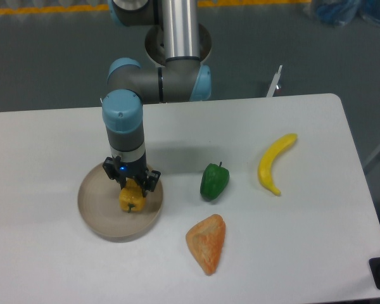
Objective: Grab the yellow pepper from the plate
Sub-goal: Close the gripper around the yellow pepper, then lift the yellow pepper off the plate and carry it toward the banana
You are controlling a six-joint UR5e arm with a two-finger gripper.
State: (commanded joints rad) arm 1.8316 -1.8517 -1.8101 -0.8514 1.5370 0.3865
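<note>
Where the counter (63, 266) nears its left edge, one plate (98, 212) holds one yellow pepper (132, 197) — the claw (132, 182) grips it. One green pepper (213, 181), one banana (274, 161) and one orange wedge (207, 242) lie apart to the right — none crowding it.

One plate (94, 215) is counted, directly beneath the pincer (132, 180). One yellow pepper (132, 197) is seen on it, right at the pincer's tips. One green pepper (214, 180) is found to the pincer's right in the camera view, on the surface (304, 253). One banana (275, 161) is counted farther right again. One orange wedge-shaped item (207, 242) is seen to the right of the pincer and nearer the camera. Two peppers are thus counted in all, and one of every other kind.
</note>
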